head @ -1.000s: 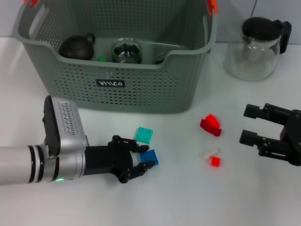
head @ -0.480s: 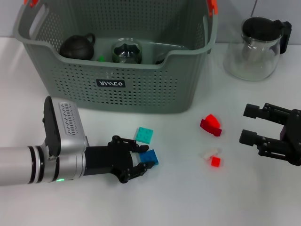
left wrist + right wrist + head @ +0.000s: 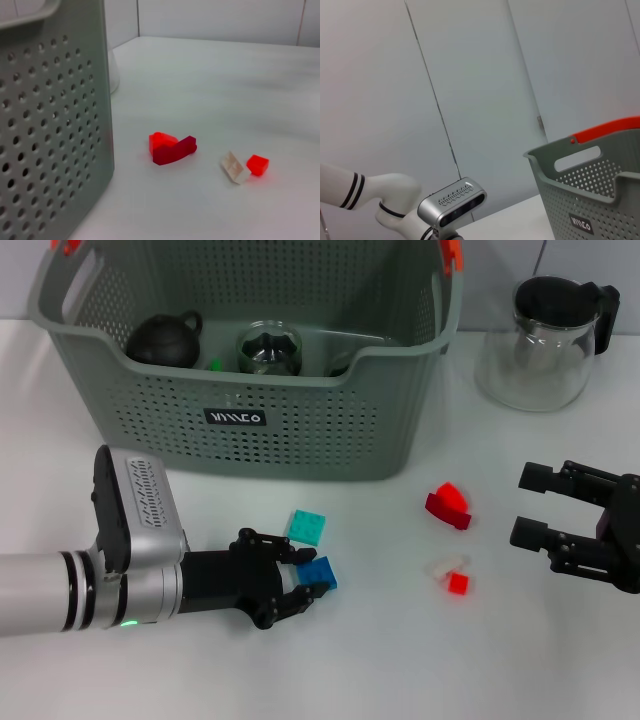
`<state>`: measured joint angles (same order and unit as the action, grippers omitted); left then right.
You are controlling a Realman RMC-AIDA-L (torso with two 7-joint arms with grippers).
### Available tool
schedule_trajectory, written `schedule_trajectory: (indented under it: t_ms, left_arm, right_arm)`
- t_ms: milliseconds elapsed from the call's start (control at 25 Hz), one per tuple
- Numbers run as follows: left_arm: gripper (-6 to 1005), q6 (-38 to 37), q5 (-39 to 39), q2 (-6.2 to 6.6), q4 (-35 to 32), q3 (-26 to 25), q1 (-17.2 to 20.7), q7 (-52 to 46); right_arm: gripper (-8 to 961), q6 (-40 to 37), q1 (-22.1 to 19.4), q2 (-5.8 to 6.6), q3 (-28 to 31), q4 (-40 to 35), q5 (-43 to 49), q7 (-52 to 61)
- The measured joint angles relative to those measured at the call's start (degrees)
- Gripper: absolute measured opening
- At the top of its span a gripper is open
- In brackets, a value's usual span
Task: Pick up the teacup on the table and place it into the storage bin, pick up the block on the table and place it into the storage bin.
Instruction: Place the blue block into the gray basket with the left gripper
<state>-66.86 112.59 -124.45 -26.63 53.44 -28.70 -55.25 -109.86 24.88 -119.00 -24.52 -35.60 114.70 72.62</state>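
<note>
Your left gripper (image 3: pixel 300 575) lay low on the white table (image 3: pixel 380 660), in front of the storage bin (image 3: pixel 250 370), its black fingers (image 3: pixel 262 543) closed around the dark blue block (image 3: pixel 318 573), which still sat on the tabletop. A teal block (image 3: pixel 307 527) lay just beside it, touching or nearly touching the blue one on the bin side. Your right gripper (image 3: pixel 535 505) hovered at the table's right edge with its claws spread and nothing between them. Between the two grippers lay a red block (image 3: pixel 448 505), and nearer you a small white piece (image 3: pixel 444 566) touching a small red cube (image 3: pixel 458 583). Inside the bin you had a dark round teapot (image 3: pixel 165 338) and a glass teacup (image 3: pixel 268 348) side by side. A glass teapot (image 3: pixel 545 330) with a black lid and handle stood on the table to the right of the bin.
</note>
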Motion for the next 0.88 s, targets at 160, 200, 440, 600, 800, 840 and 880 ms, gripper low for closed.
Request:
schedule_trajectory:
  t_ms: [160, 200, 440, 600, 800, 840, 880]
  left_arm:
    - [452, 0.30, 0.39, 0.01, 0.12, 0.08, 0.16, -0.03]
    - [453, 0.41, 0.44, 0.01, 0.11, 0.08, 0.10, -0.03]
    - [494, 0.42, 0.36, 0.00, 0.15, 0.07, 0.11, 0.15]
    - [525, -1.38, -0.57, 0.01, -0.27, -0.55, 0.23, 0.05]
    - [535, -4.73, -1.70, 0.01, -2.34, -0.83, 1.06, -0.03]
    - [533, -4.74, -1.70, -0.03, -2.56, -0.84, 1.16, -0.03]
    - [531, -4.65, -1.65, -0.03, -2.56, -0.84, 1.20, -0.03]
  right_arm:
    - [790, 0.00, -0.01, 0.00, 0.00, 0.00, 0.00, 0.01]
    - [790, 0.00, 0.00, 0.00, -0.01, 0.00, 0.00, 0.02]
    - [791, 0.00, 0.00, -0.01, -0.01, 0.00, 0.00, 0.04]
    - [791, 0.00, -0.03, 0.00, 0.00, 0.00, 0.00, 0.06]
    - [791, 0.00, -0.13, 0.00, 0.00, 0.00, 0.00, 0.05]
    - [791, 0.00, -0.13, 0.00, -0.01, 0.00, 0.00, 0.03]
    - [791, 0.00, -0.13, 0.00, 0.00, 0.00, 0.00, 0.02]
